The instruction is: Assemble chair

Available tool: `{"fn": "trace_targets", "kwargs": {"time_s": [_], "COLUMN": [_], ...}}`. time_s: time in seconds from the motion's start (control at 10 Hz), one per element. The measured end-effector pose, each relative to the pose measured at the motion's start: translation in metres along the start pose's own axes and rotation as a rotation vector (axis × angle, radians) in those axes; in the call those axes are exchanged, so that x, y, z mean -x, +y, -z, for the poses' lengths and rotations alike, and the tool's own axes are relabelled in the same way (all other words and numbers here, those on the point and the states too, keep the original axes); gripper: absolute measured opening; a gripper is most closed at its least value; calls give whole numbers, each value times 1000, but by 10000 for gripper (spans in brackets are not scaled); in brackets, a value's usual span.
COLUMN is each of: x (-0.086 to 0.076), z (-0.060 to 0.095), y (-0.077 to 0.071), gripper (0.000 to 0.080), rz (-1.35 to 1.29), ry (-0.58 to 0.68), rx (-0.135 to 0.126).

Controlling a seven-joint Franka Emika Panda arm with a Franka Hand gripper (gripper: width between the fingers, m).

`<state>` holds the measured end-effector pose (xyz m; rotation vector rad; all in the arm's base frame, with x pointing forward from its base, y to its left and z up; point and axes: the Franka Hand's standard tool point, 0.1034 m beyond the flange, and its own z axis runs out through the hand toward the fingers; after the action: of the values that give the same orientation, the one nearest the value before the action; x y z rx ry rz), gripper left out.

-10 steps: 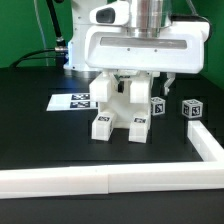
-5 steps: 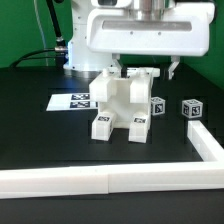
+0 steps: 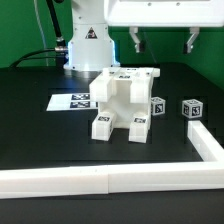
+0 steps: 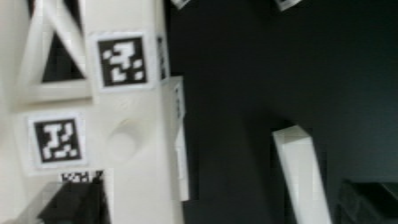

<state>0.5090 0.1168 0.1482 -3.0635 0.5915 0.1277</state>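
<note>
Hovering high over the black bench (image 3: 30, 130), my pincer (image 3: 164, 46) stands spread wide, its two dark fingertips (image 3: 136, 45) well apart and pinching nothing. Below it, a little toward the exterior view's left and with open air between, stands the small chunky matte-white plastic chair (image 3: 118, 98). It is a blocky assembly of interlocking pieces, upright near the middle of the bench, with two stubby feet on its near side. Square black-and-white tags (image 4: 119, 60) mark its faces, and in the wrist view two of them show on one white upright piece.

Just beside the chair, on the exterior view's right, sits a small white tagged cube (image 3: 158, 107). A second white tagged cube (image 3: 191, 107) rests farther right, apart from the first. The marker board (image 3: 72, 101) lies flat on the exterior view's left of the chair, partly hidden behind it.

A long white border rail (image 3: 90, 181) runs along the near edge of the bench, and another length runs along the right side. My white arm base (image 3: 88, 45) stands at the far left, with black cables beside it.
</note>
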Motion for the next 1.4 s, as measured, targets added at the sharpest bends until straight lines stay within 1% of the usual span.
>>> {"fn": "trace_targets", "kwargs": {"time_s": [0.2, 0.3, 0.5, 0.7, 0.8, 0.9, 1.0, 1.2, 1.3, 1.4], "x": [20, 26, 24, 25, 28, 34, 36, 37, 38, 37], "z": [-6, -11, -11, -12, -16, -20, -26, -39, -42, -42], "y": [-30, -38, -35, -36, -41, -49, -55, -59, -58, -58], "gripper": [649, 649, 649, 649, 649, 649, 649, 649, 649, 649], "rz": [12, 8, 9, 12, 52, 117, 182, 269, 261, 261], "ry": [2, 3, 3, 2, 18, 24, 43, 81, 78, 79], "rx": [1, 3, 3, 4, 0, 8, -3, -18, -19, -19]}}
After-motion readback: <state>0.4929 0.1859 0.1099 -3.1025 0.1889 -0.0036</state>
